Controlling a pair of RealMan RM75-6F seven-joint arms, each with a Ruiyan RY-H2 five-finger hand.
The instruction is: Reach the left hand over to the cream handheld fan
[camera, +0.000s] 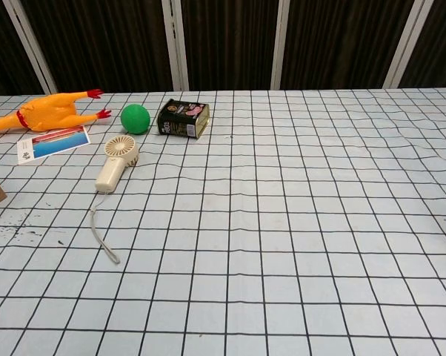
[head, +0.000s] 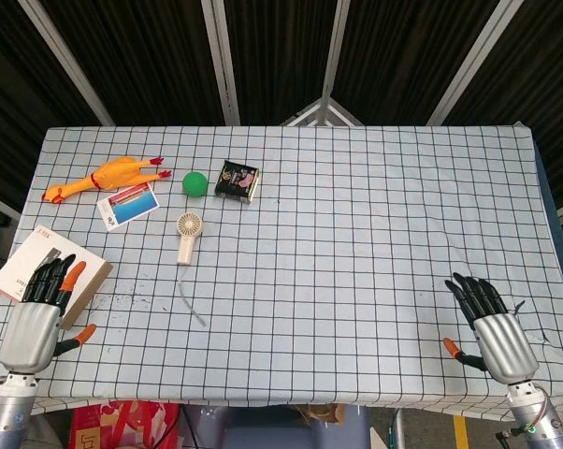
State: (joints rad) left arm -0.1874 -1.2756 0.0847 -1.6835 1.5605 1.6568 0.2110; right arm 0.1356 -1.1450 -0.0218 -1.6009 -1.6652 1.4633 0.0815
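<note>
The cream handheld fan [head: 187,235] lies flat on the checked tablecloth, left of centre, round head away from me and handle toward me; the chest view shows the fan [camera: 116,161] too, with a thin white cord [camera: 103,236] trailing from its handle. My left hand [head: 40,312] is at the table's near left corner, fingers spread and holding nothing, well short of the fan and to its left. My right hand [head: 489,326] rests open at the near right corner, far from the fan. Neither hand shows in the chest view.
A brown box [head: 51,273] lies under my left hand's fingertips. Behind the fan are a picture card [head: 129,204], a rubber chicken [head: 102,176], a green ball [head: 195,182] and a dark tin [head: 238,181].
</note>
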